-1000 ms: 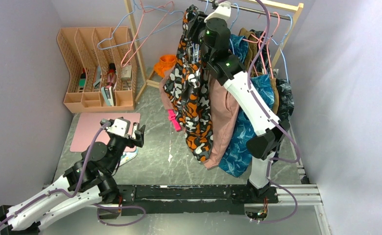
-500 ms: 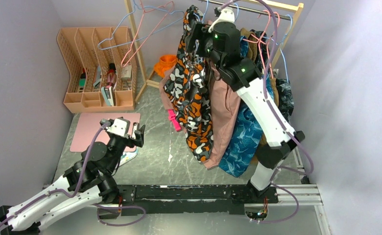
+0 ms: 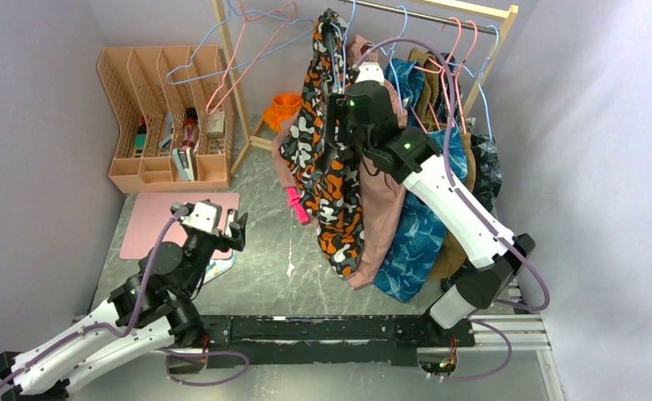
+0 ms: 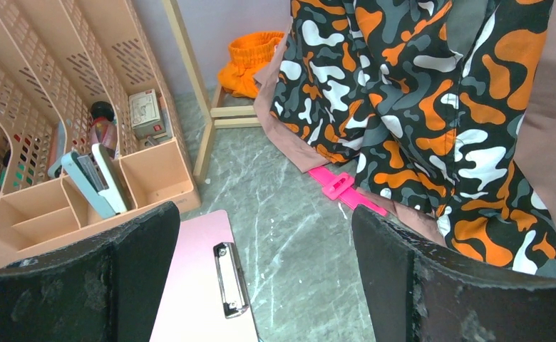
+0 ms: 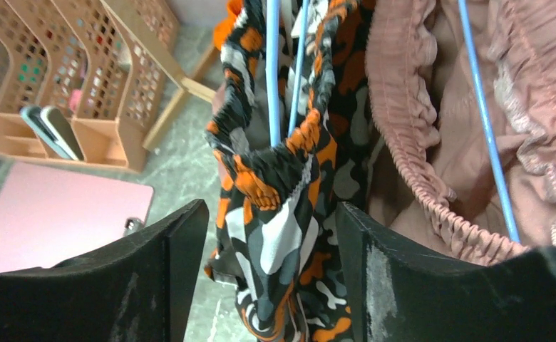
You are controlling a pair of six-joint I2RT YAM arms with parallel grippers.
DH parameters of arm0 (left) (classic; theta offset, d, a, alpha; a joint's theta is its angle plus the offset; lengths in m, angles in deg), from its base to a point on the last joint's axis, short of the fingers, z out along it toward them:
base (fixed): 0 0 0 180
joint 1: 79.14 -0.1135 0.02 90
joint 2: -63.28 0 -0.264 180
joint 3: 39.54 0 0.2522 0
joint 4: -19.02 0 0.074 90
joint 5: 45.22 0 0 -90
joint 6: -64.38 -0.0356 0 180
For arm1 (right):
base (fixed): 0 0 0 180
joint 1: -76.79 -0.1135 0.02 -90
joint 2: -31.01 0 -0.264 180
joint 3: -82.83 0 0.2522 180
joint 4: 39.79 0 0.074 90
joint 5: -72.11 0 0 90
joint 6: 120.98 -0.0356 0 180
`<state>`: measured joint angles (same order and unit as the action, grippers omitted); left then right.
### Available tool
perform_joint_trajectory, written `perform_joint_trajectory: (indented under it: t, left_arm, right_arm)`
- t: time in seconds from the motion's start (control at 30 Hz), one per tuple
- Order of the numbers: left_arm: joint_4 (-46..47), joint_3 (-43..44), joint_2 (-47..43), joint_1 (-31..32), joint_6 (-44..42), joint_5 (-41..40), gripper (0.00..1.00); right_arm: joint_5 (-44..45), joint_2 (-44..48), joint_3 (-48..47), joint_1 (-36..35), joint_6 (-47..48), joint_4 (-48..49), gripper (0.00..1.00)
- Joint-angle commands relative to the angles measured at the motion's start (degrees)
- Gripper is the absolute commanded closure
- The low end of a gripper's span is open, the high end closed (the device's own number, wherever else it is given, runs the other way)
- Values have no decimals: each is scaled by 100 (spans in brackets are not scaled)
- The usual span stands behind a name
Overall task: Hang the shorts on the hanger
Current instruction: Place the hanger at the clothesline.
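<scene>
**Shorts draped on the blue hanger, right end effector open in front of them**

In the overhead view the shorts (image 3: 327, 159) hang at upper centre, their lower edge near the desk (image 3: 264, 217) and a pink garment (image 3: 381, 192) just to their right. The right wrist view shows the waistband folded over the two thin wires of the hanger (image 5: 272, 71), so the weight appears to rest on the hanger alone. The right end effector (image 5: 269, 214) has its jaws wide apart. Fabric shows between them but is not pinched, though the jaws are now closing on it. The left end effector (image 4: 264, 210), at lower left overhead, is wide and empty, parked well apart from the clothes.
</scene>
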<state>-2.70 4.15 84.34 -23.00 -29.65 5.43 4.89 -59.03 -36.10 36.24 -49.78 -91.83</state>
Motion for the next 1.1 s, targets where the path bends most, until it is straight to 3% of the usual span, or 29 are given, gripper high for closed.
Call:
perform_joint_trajectory:
  t: [0.0,0.23,0.5,0.83,1.07]
  left_arm:
    - [120,-39,-33,-58,3,83,6]
    - [171,-58,-23,-64,-24,168,6]
    - [171,-62,-46,-75,-25,169,6]
    - [150,-55,-41,-85,-11,157,6]
    - [136,-57,-58,-85,-1,143,5]
  right_arm:
    - [142,75,84,2,63,-72,33]
    - [-175,28,31,-4,-75,-139,63]
    - [-830,-38,-539,0,-435,-223,89]
    - [-1064,-136,-1104,3,-787,-207,100]
    - [-315,392,-124,-4,-954,350,100]
